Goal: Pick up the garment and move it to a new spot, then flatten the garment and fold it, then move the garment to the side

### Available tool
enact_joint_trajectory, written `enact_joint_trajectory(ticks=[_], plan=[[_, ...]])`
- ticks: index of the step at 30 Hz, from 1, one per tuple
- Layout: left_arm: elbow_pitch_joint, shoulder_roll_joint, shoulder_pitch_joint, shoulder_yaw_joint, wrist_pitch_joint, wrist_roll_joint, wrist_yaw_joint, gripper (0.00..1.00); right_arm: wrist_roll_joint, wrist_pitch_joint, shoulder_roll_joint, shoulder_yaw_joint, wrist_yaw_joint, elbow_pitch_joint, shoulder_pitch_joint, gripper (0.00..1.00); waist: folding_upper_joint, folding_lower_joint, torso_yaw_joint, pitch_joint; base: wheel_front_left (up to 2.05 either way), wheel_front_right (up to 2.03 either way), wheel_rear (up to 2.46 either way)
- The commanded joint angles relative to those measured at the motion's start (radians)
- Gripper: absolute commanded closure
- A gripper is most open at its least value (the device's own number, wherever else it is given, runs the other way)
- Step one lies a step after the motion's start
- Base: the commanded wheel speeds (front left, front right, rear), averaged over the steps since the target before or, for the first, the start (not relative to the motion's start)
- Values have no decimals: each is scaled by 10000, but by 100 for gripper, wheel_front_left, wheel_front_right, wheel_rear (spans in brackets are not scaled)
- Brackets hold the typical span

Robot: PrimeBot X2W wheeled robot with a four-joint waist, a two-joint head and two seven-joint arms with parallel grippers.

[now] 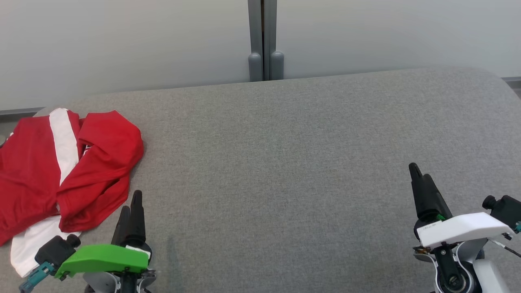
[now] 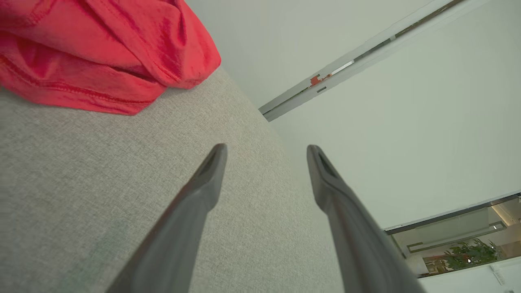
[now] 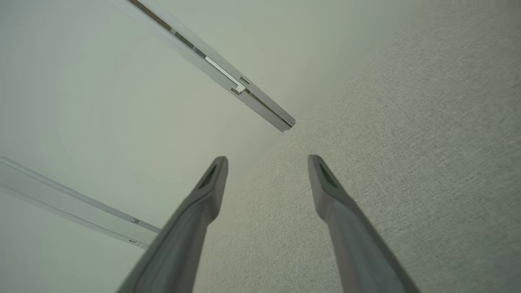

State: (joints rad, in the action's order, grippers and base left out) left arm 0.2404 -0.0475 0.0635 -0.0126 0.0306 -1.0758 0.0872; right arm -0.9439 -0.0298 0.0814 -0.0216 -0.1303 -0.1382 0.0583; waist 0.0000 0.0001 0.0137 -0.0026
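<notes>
Okay, head view first: I have one garment, a red shirt with a broad white stripe, soft and crumpled into loose folds. It lies at the far left of the grey fabric surface, and part of it runs off the left edge of the picture. The surface is a tight woven cloth with a rounded far edge, and behind it stands a smooth pale wall with one grey post ending in two rounded feet. My left gripper sits at the lower left under a glossy green cover, its two tapered black fingers pointing up just beside the red hem; I cannot tell from here whether they touch it. My right gripper is at the lower right under a white cover, well apart from the garment, over bare cloth. Over to the left wrist view: the left gripper shows two matte dark fingers spread wide with nothing between them, over the weave. The garment bunches at the upper left, its stitched hem visible, clear of both tips. Right wrist view now: the right gripper is likewise spread wide and holding nothing, two fingers with hollowed tips over the grey fabric surface, and I count two pale rails crossing the wall beyond.
</notes>
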Motion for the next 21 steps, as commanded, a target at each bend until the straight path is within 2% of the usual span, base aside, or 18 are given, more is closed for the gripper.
enact_joint_trajectory(ticks=[1,8,21], plan=[[-65,-170,39,-103,116,597,-57,0,525,-120,116,67,-3,174,32,0,0,0,8,-8,0,0,0],[3,-273,-11,-348,363,2062,-270,0,1864,-371,128,144,-4,216,-18,0,0,0,41,-27,0,0,0],[-68,-504,-149,-778,780,4094,-553,0,3987,-787,69,94,-4,209,-97,0,0,0,95,-45,0,0,0]])
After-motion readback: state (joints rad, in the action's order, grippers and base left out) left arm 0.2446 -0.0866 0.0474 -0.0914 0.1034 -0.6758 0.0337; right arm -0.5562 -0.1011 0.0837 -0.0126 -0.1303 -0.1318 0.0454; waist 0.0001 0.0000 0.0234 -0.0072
